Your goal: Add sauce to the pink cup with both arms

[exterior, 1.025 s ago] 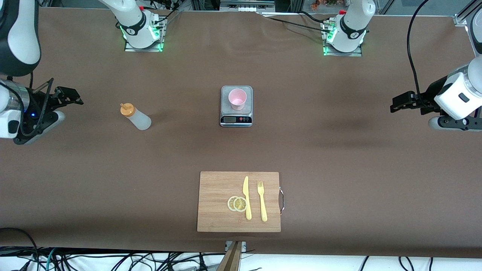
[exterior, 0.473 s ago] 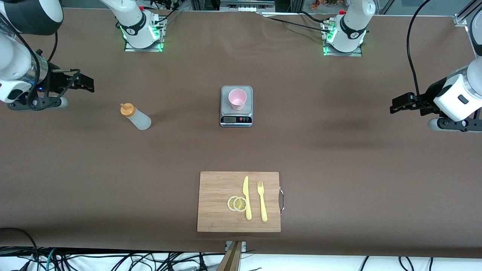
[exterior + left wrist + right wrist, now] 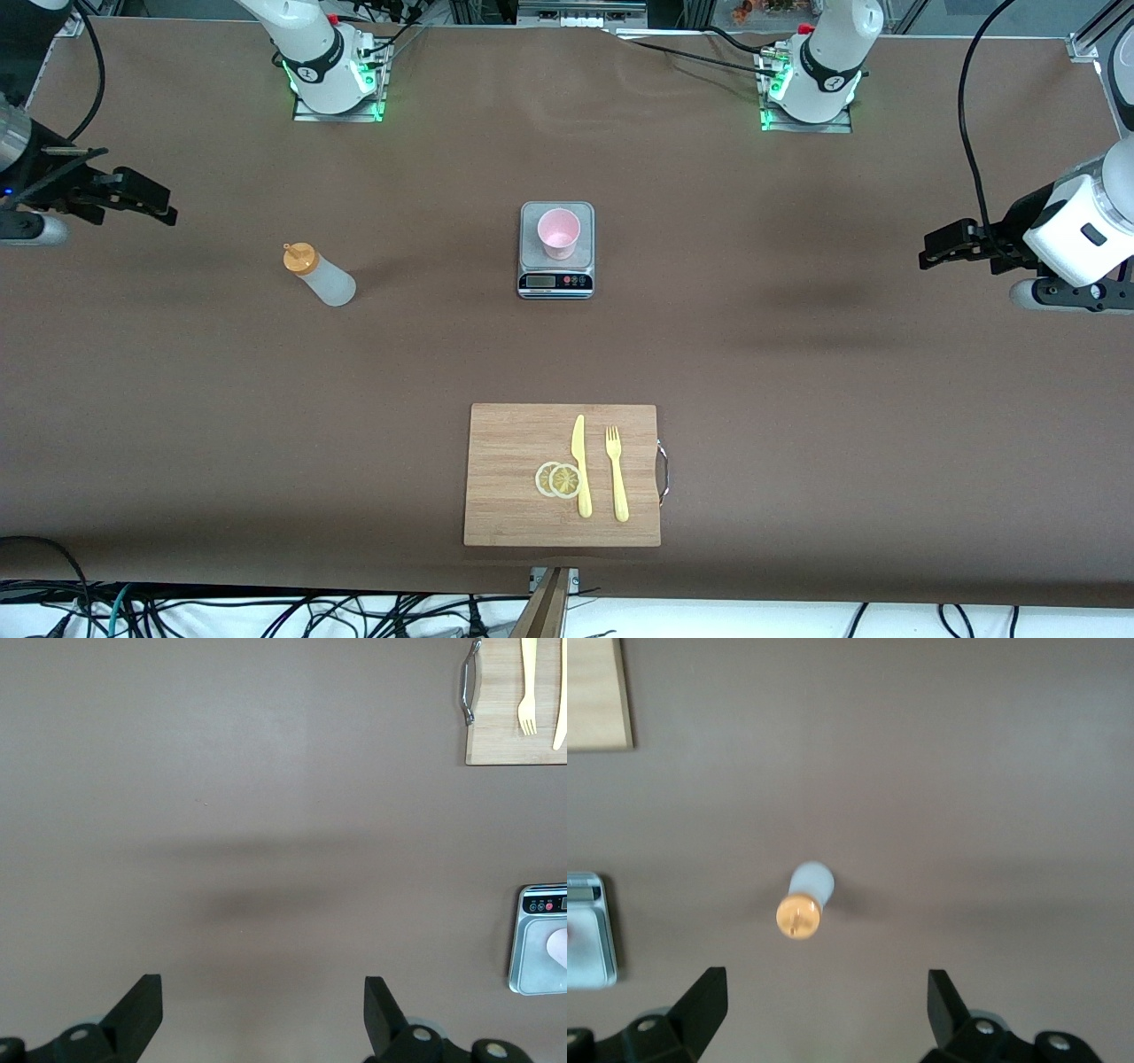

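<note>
The sauce bottle point(image 3: 317, 275), translucent whitish with an orange cap, stands on the brown table toward the right arm's end; it also shows in the right wrist view point(image 3: 803, 900). The pink cup point(image 3: 558, 232) stands on a small silver kitchen scale point(image 3: 555, 282) at the table's middle. My right gripper point(image 3: 142, 197) is open and empty, up over the table's right-arm end, apart from the bottle. My left gripper point(image 3: 941, 245) is open and empty over the left arm's end of the table. The scale's edge shows in the left wrist view point(image 3: 539, 939).
A wooden cutting board point(image 3: 562, 475) lies nearer the front camera, bearing two lemon slices point(image 3: 558, 479), a yellow plastic knife point(image 3: 580, 464) and a yellow fork point(image 3: 616, 472). The arm bases point(image 3: 332, 75) stand along the table's back edge.
My right gripper has risen and swung away from the front camera, then drawn back toward the table's right-arm end. The left arm has barely moved. The bottle and cup have not moved.
</note>
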